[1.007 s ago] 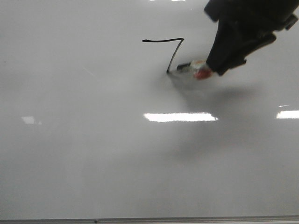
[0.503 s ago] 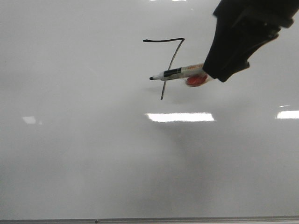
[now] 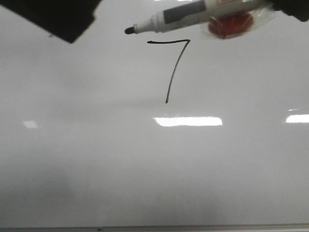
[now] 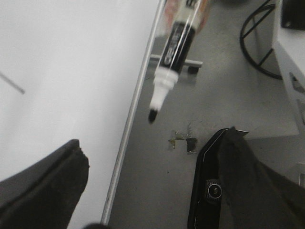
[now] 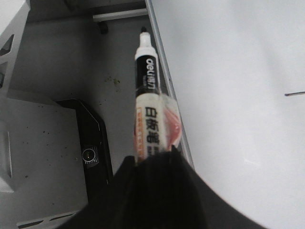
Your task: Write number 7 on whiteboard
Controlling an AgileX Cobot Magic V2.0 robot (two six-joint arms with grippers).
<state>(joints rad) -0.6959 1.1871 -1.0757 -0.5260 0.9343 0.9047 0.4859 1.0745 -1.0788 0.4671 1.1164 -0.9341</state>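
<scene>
The number 7 (image 3: pixel 175 65) is drawn in thin black line on the whiteboard (image 3: pixel 96 159), with a short top stroke and a long curved stem. My right gripper (image 5: pixel 155 158) is shut on a white marker (image 5: pixel 147 107) with a black band and a red piece (image 3: pixel 231 24) taped to it. In the front view the marker (image 3: pixel 188 14) hangs lifted off the board above the 7, its tip pointing left. My left gripper (image 4: pixel 143 191) is open and empty, its fingers (image 4: pixel 45 186) spread over the board's edge. The marker also shows in the left wrist view (image 4: pixel 175 45).
A dark part of my left arm (image 3: pixel 53 14) fills the front view's top left corner. The board's metal edge (image 4: pixel 136 114) borders grey floor, where a black device (image 5: pixel 90 143) and a white frame (image 4: pixel 290 62) stand. Glare patches (image 3: pixel 188 121) lie below the 7.
The stem of the 7 was drawn down to full length. The right gripper then lifted the marker off the board, up to the top of the view. The left arm came into view at top left.
</scene>
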